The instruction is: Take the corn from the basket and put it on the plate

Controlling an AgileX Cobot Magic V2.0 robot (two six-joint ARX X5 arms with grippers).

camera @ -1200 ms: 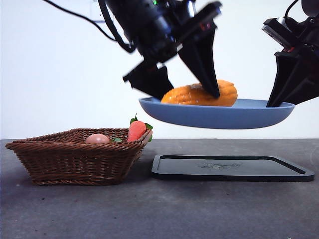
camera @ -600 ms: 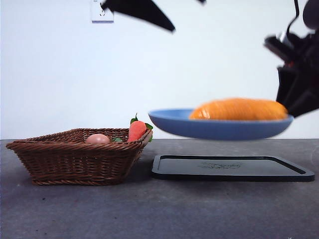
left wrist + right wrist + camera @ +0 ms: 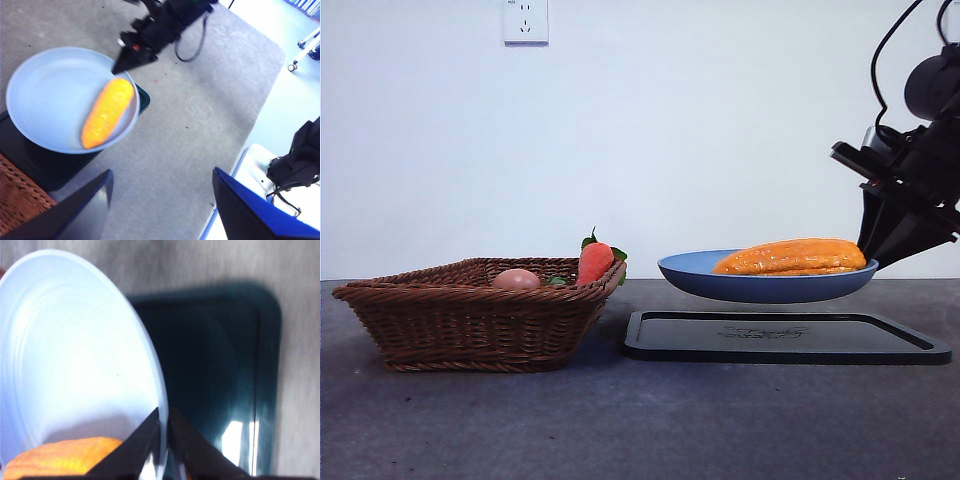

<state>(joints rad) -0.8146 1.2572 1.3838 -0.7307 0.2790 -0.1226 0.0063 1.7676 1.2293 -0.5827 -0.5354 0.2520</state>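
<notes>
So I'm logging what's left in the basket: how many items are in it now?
3 visible: a pinkish egg near the middle of the basket, a green item beside it, and a strawberry by its plate-side rim. Others may hide below the rim.

wall (image 3: 720,130): plain white, evenly lit | socket (image 3: 525,20): white, high on wall | table (image 3: 620,420): dark grey, speckled, with a rounded corner in the left wrist view | floor (image 3: 300,75): pale, bright | black bag (image 3: 296,162): on a white surface beside the table

Woven brown wicker is forming the basket (image 3: 470,315), while the blue plate (image 3: 760,287) is looking smooth and matte and the corn (image 3: 792,257) bumpy.
</notes>
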